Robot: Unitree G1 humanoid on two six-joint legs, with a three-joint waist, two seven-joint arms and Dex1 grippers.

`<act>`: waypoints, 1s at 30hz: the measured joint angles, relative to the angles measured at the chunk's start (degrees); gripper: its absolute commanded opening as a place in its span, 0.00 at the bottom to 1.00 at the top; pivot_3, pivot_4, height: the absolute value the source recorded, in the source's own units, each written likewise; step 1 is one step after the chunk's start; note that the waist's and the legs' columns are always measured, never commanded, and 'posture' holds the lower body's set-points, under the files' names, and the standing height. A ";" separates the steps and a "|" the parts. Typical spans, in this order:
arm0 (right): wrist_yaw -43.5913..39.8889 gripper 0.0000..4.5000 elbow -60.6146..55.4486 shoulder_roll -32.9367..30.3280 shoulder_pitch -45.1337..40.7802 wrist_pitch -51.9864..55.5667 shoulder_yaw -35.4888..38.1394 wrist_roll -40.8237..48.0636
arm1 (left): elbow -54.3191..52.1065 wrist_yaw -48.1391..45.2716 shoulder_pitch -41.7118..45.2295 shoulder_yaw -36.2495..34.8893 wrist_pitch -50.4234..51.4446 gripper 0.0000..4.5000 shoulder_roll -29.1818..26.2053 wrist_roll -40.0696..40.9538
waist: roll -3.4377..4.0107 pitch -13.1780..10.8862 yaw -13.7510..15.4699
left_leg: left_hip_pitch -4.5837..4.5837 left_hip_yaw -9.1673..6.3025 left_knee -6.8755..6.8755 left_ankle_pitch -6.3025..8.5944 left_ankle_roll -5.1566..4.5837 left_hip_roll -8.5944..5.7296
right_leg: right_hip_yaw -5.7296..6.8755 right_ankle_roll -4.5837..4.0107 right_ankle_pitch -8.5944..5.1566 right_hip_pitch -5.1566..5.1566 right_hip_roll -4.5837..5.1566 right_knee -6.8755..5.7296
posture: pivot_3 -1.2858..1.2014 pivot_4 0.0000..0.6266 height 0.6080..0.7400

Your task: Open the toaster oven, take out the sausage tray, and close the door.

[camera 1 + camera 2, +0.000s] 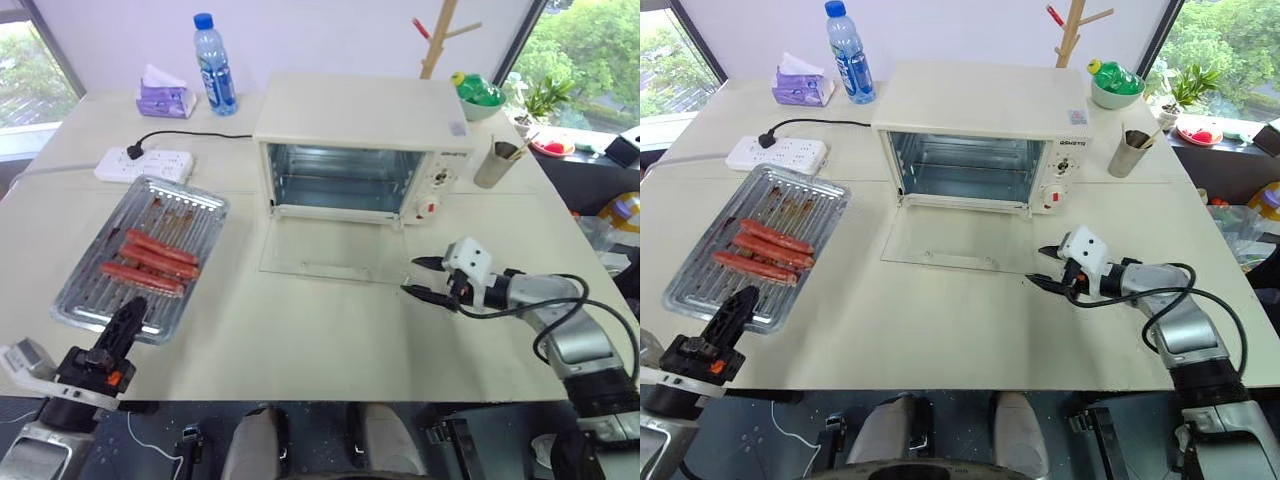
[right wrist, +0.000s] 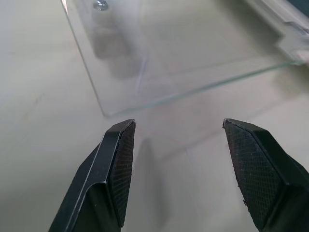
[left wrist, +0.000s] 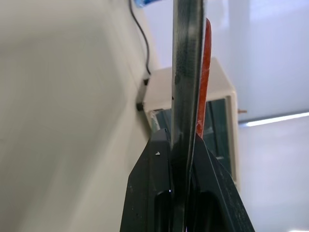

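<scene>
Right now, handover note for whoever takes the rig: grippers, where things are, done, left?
Left gripper: shut on the near edge of the sausage tray, which lies on the table to the left of the toaster oven, three sausages on it.
Right gripper: open, empty, low over the table by the right corner of the door.
The door lies folded flat on the table; the oven cavity looks empty.
Done: door opened, tray out.
Left: release the tray, lift the door shut.

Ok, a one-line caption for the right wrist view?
Open right gripper hovering over the table just short of the lowered glass door.
</scene>
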State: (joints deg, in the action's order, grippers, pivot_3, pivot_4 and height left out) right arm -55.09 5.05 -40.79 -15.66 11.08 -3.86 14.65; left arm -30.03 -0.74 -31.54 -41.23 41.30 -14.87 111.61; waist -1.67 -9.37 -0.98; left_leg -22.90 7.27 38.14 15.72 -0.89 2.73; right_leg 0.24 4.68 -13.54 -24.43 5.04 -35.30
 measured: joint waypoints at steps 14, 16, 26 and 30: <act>1.17 0.66 -11.90 0.29 -6.27 17.41 9.72 12.78 | 2.82 0.21 2.72 1.07 2.47 0.03 -5.73 0.15 | -0.09 0.07 0.54 | -0.44 -0.16 -0.01 0.05 -0.08 0.03 | 0.21 -0.12 0.08 -0.29 0.01 0.13 | 0.52 0.24 0.97; -0.30 0.66 -14.16 -0.30 -2.00 17.23 8.80 12.70 | 3.20 0.21 2.50 2.59 4.05 0.03 -7.08 0.15 | -0.07 0.05 0.40 | -0.49 -0.13 -0.01 0.09 -0.12 -0.01 | 0.22 -0.12 0.08 -0.31 0.07 0.17 | 0.52 0.24 0.97; -7.44 0.99 -20.34 -7.84 6.53 16.30 11.90 14.89 | 12.22 -7.88 4.17 5.26 16.89 0.03 -23.08 0.14 | 0.11 -0.05 0.09 | -0.39 -0.02 0.04 0.14 0.10 0.02 | 0.27 -0.23 0.15 -0.60 0.15 0.16 | 0.52 0.24 0.97; -8.02 0.99 -21.99 -9.76 8.71 17.44 15.53 16.56 | 20.28 -12.12 14.50 10.41 23.77 0.03 -32.96 0.14 | 0.15 -0.07 0.50 | -0.46 0.03 0.03 0.15 0.13 -0.03 | 0.30 -0.25 0.16 -0.70 0.34 0.17 | 0.52 0.24 0.97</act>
State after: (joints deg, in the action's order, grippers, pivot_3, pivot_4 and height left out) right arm -63.12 -16.94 -50.55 -6.95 28.52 11.67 31.21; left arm -9.75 -12.86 -17.05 -30.83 65.08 -47.84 111.75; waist -1.52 -9.44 -0.48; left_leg -23.36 7.29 38.17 15.86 -0.76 2.71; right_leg 0.54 4.43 -13.37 -25.13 5.38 -35.13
